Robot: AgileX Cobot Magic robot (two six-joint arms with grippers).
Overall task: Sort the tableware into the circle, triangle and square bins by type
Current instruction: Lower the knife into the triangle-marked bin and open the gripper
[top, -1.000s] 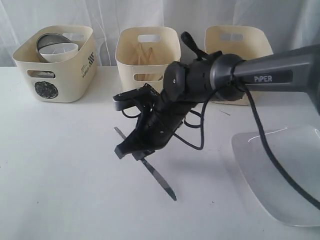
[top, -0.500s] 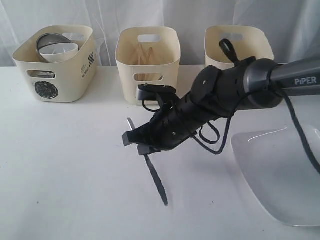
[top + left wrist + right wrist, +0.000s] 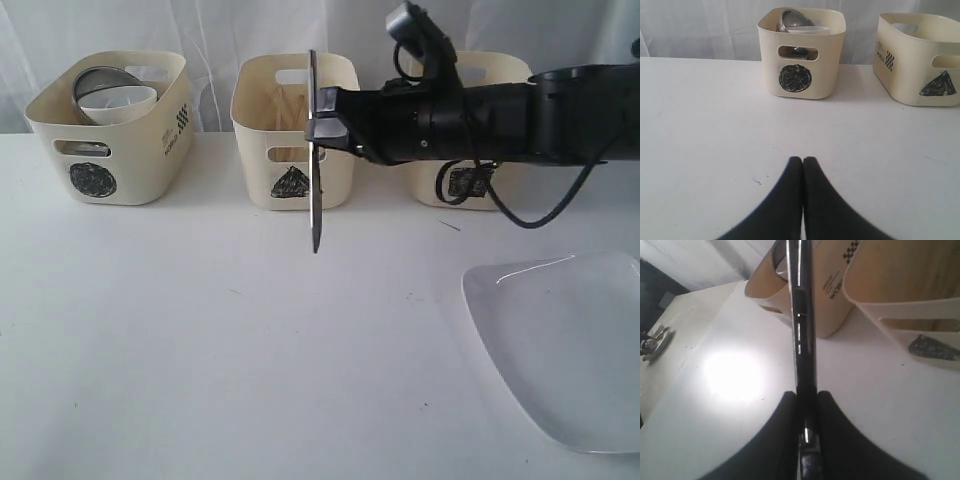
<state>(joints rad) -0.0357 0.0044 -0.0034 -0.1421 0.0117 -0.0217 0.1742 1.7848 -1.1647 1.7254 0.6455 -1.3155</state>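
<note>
A white table (image 3: 150,330) runs back to a pale curtain (image 3: 210,30), with three cream tubs lined up along the far edge. A second ago the right gripper (image 3: 325,130) was low over the table with the knife (image 3: 314,200) slanting beneath it. Now the arm lies stretched out level and the knife hangs upright, pointed end down, well clear of the table and in front of the triangle bin (image 3: 260,170). The claw is clamped on the knife's shaft. That lift likely means the knife is headed for the triangle bin, where the wooden chopsticks (image 3: 285,110) already stand, but it is not yet over the opening. The circle bin (image 3: 120,170) holds the steel bowl (image 3: 100,80) and the white bowl (image 3: 125,102). The square bin (image 3: 500,75) sits partly behind the arm, and the large white plate (image 3: 560,350) lies untouched near the front right. The right wrist view confirms what the exterior view only suggests: both black fingers press flat against the knife's sides. The left wrist view shows the left gripper (image 3: 802,161), absent from the exterior view, with its fingers pressed together on nothing, high over bare table and facing the circle bin.
</note>
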